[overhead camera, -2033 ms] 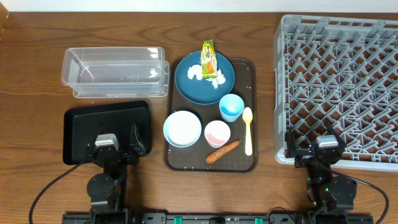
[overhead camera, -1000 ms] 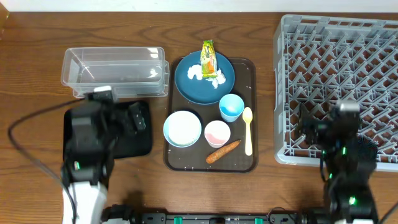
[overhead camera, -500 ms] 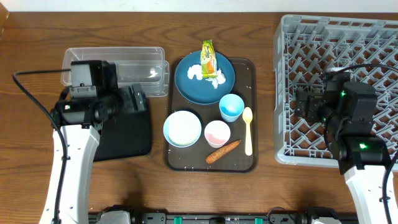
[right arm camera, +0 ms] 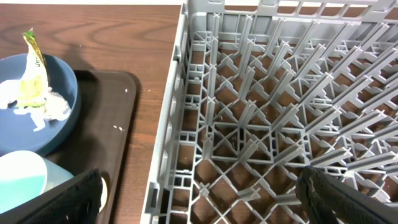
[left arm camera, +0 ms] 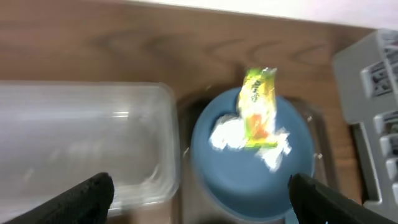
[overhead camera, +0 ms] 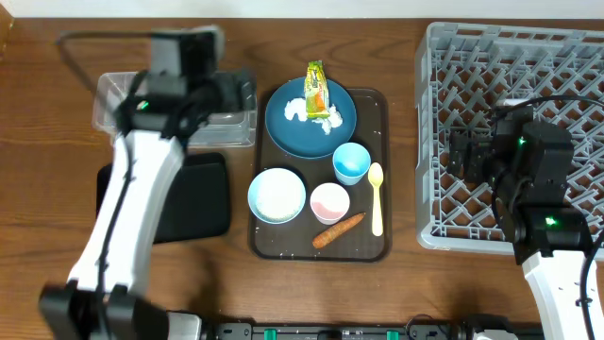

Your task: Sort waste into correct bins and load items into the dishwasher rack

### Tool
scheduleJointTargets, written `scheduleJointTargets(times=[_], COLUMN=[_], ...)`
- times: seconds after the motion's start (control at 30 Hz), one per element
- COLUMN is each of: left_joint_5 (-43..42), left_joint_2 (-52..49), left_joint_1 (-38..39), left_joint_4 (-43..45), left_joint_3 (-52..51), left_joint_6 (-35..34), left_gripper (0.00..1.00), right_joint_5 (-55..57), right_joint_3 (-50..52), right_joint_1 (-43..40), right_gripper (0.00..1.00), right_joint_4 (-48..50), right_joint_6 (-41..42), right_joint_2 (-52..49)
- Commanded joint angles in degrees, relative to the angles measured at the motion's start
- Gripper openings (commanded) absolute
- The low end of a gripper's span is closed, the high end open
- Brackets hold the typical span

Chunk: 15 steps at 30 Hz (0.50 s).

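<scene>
The snack wrapper (overhead camera: 316,87) and crumpled white tissue (overhead camera: 330,120) lie on the dark blue plate (overhead camera: 288,127). The light blue cup (overhead camera: 351,162), pink cup (overhead camera: 329,202), white bowl (overhead camera: 276,195), pale yellow spoon (overhead camera: 377,198) and carrot piece (overhead camera: 338,229) sit on the brown tray (overhead camera: 377,104). My left gripper (overhead camera: 225,93) is open and empty above the clear bin (overhead camera: 142,109), facing the wrapper (left arm camera: 258,109) and plate (left arm camera: 249,168). My right gripper (overhead camera: 465,156) is open and empty over the left edge of the grey rack (overhead camera: 528,85). The black bin (overhead camera: 193,203) lies below the clear bin.
The right wrist view shows the rack's pegs (right arm camera: 280,93), the tray corner (right arm camera: 118,106) with small white specks, the plate (right arm camera: 62,87) and the light blue cup (right arm camera: 25,174). Bare wood table lies between tray and rack (overhead camera: 404,142).
My left arm has lifted off the black bin and swung back and right, over the clear bin, toward the plate. My right arm rose over the rack edge and has held still for the last half second.
</scene>
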<state>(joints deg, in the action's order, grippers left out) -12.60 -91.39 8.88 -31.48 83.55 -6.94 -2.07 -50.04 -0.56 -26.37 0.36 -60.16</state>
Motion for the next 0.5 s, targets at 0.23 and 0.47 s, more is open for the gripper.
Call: scheduleJointTargets(times=[0.23,0.47], left_joint_5=[1.55,1.6], left_joint_2=[-16.28,-24.68], left_joint_1=[8.28,8.87], left_joint_4=[9.35,13.25], left_joint_3=[1.81,1.81], left_joint_6=[3.72,5.92], left_gripper=[0.91,0.81], right_joint_5=[0.13,0.13], right_joint_3=[-1.16,-1.16], right_joint_1=[-0.55,-0.55], right_gripper=[0.99,0.99], right_joint_4=[-1.33,-2.58], right_joint_6=[-0.11,-0.13], right_joint_2=[0.15,0.15])
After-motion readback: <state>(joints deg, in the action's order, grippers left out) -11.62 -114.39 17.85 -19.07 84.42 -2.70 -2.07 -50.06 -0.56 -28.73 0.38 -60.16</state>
